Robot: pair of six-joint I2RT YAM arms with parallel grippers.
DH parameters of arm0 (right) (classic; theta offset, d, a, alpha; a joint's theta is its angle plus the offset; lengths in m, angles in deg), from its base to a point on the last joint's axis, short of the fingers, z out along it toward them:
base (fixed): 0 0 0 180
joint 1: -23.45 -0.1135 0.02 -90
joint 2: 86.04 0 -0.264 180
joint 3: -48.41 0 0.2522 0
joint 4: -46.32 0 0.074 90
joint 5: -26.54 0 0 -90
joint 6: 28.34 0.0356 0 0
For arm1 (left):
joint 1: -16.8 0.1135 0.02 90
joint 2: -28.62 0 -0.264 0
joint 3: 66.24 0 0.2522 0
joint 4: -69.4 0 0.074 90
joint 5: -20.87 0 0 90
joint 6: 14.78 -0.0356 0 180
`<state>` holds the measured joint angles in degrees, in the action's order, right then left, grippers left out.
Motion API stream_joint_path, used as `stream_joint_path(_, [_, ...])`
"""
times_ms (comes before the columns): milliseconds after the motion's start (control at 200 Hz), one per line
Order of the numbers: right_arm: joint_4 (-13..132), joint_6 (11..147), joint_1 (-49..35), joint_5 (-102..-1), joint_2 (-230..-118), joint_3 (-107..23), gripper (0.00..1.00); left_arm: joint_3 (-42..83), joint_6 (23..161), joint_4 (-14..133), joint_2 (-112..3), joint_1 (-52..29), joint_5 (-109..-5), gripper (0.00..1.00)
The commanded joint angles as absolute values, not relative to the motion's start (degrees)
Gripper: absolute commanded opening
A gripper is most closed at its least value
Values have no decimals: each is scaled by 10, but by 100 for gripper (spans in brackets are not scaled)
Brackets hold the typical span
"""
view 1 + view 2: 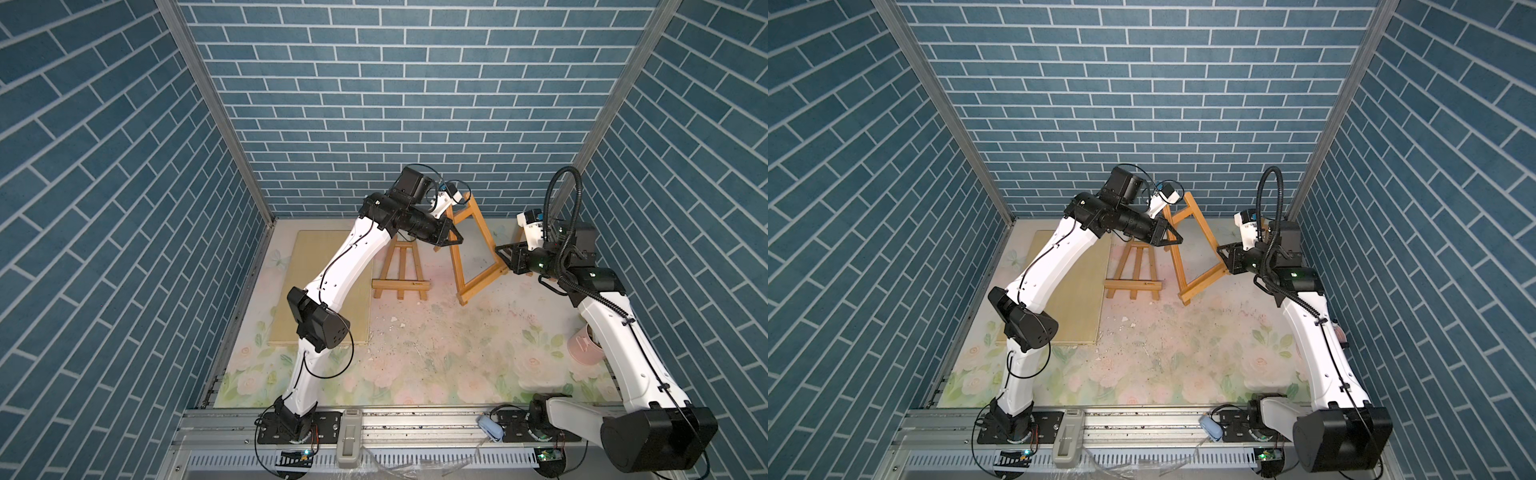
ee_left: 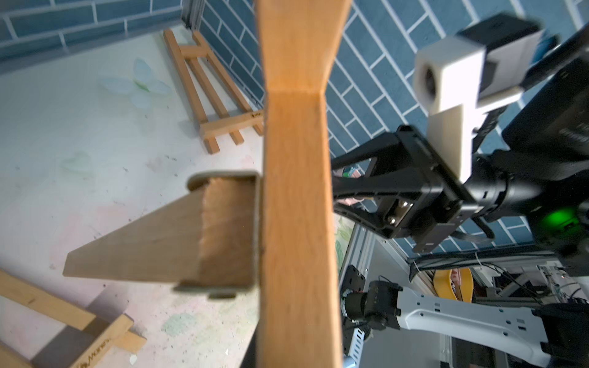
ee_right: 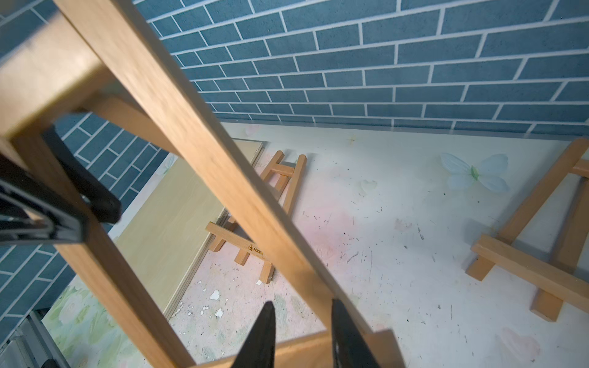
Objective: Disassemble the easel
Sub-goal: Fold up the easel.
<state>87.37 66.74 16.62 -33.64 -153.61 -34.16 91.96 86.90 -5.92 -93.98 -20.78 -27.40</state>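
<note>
Wooden easel (image 1: 457,270) was held tilted over the far desk (image 1: 457,353), right of centre. Its legs, rails and hinged rear prop were all joined, so disassembly looked barely begun. On its left leg the left tool (image 1: 455,239) was pinched tight. At the lower right corner the right tool (image 1: 500,259) had its fingers apart; whether it gripped, I could not tell. To the left, a smaller easel (image 1: 401,270) lay flat.

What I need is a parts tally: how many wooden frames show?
3 frames: one raised in the left gripper, one flat beside the board, one flat by the right arm, partly hidden.
</note>
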Motion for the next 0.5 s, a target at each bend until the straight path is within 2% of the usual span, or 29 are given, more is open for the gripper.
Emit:
stream_joint_path(0, [865,652,147,-330,-1535,-367,31,926,844,-94,-935,-208,-245,11])
stream_joint_path(205, [903,631,92,-348,-1560,-406,31,923,842,-91,-927,-208,-245,11])
stream_joint_path(495, [886,649,72,-419,-1558,-393,31,923,844,-91,-921,-208,-228,11])
